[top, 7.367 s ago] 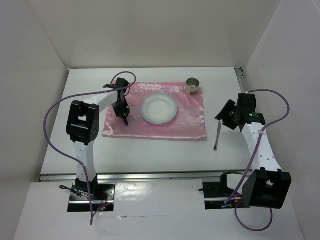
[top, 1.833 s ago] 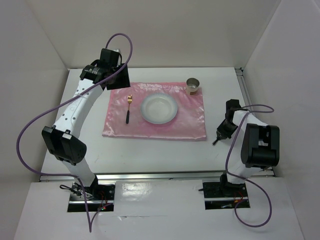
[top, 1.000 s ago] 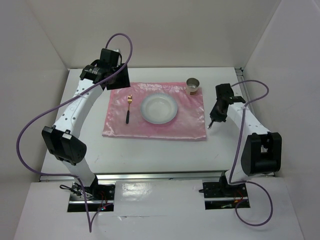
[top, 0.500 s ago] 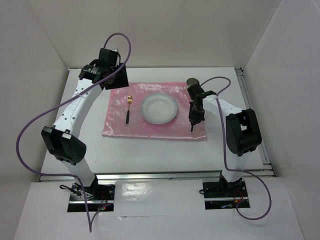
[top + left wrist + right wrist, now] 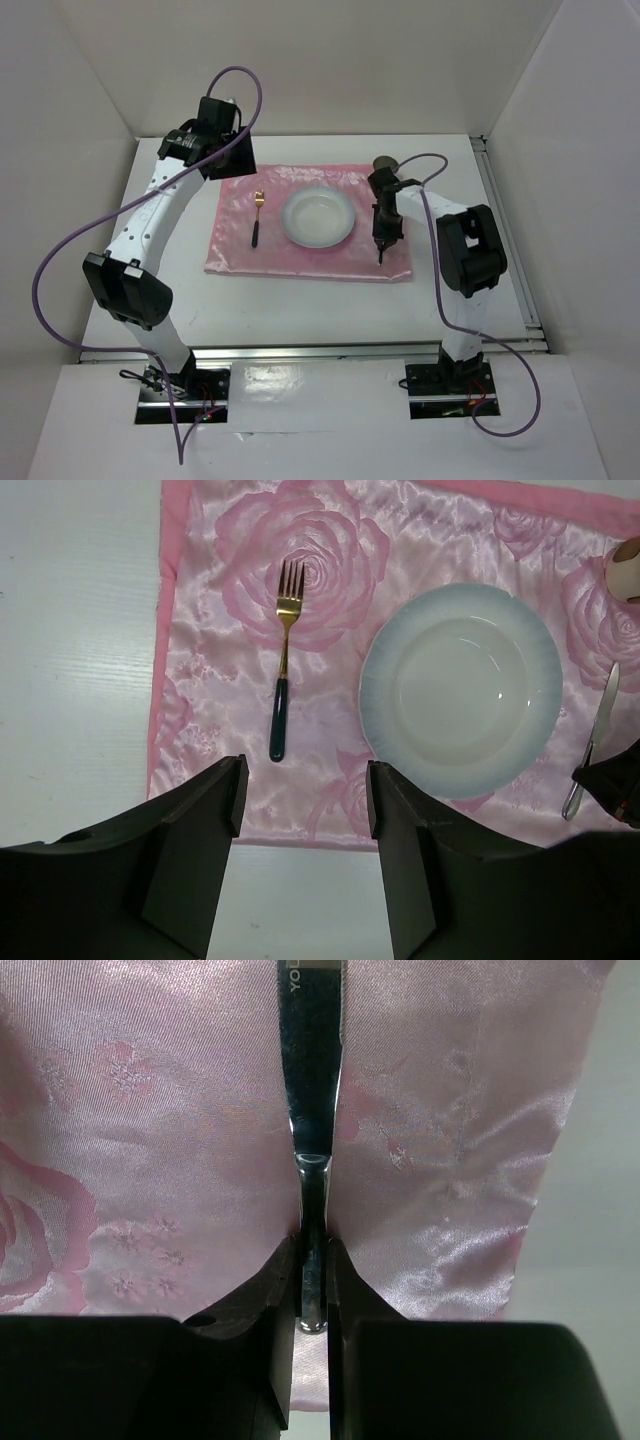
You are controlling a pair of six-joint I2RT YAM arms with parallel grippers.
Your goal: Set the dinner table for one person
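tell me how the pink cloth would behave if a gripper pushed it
The pink cloth looks thin and satiny, so it would probably bunch rather than slide stiffly. Its sheen suggests it is slippery; the plate likely pins its middle.

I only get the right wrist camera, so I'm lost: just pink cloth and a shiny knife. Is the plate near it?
Observer: Yes. The plate sits just left of your knife, with a small gap between them.
Operator: Is there a fork too?
Observer: Yes, a gold fork with a dark handle lies on the plate's other side, on the pink cloth.
Operator: What's the other arm doing?
Observer: The left gripper hangs open high above the cloth, holding nothing.
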